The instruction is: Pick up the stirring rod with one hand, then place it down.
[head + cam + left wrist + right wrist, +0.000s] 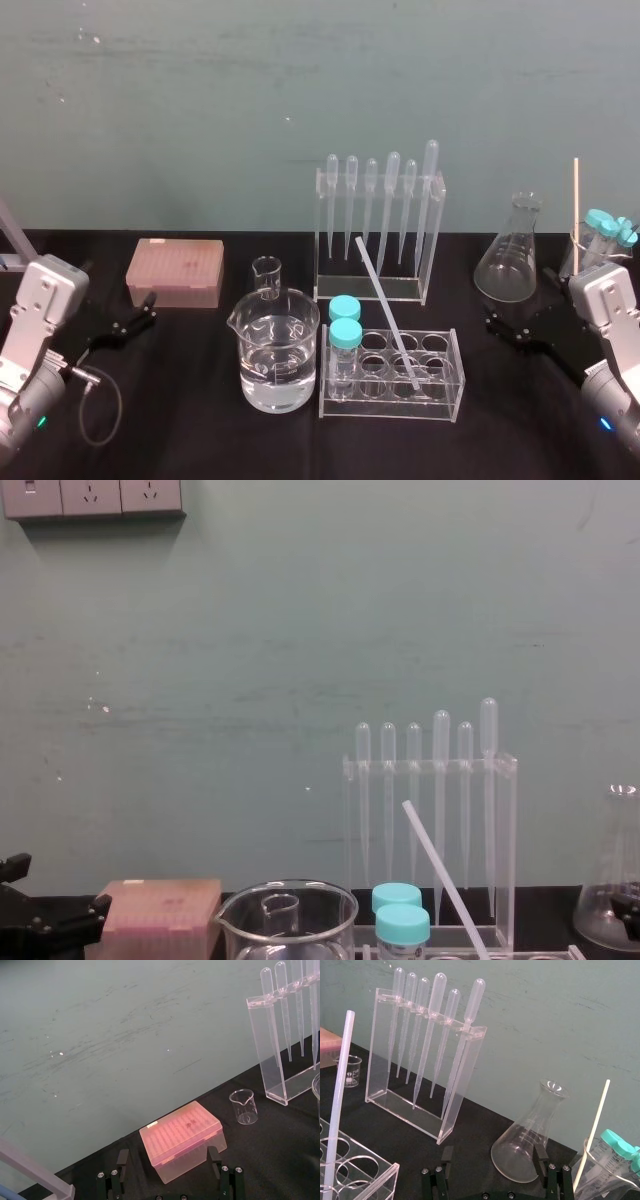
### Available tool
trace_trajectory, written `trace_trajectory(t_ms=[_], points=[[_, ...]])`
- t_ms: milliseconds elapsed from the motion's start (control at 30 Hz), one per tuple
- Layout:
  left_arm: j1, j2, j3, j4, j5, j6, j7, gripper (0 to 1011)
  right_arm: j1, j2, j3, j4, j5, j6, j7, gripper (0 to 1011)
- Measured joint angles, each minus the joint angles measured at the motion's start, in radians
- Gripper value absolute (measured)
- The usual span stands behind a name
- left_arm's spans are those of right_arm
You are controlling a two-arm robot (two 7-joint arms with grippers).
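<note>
Stirring rod [388, 312] leans in the tube rack [452, 402], mid-table, upper end free.
Judged light, stiff, slick, brittle: pinch the free upper shaft gently. Right tool [520, 305] near the flask [510, 262], jaws wide, empty; left tool [125, 305] by the pink box [175, 272], likewise.

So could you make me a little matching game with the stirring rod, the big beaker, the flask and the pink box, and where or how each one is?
Things:
1. stirring rod
2. big beaker
3. conical flask
4. pink box

Places or states:
A. empty, just ahead of the open right gripper
B. leaning tilted in the clear tube rack
C. holding clear liquid
D. just ahead of the open left gripper

Pairs: 1-B, 2-C, 3-A, 4-D.
</note>
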Motion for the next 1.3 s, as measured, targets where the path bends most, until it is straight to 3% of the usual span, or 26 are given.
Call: trace_trajectory(t_ms=[1300], points=[[0.0,0.0,0.0,0.0,0.0,0.0,0.0,1000,0.0,0.0,0.0,0.0,0.0,0.0,0.0,1003]])
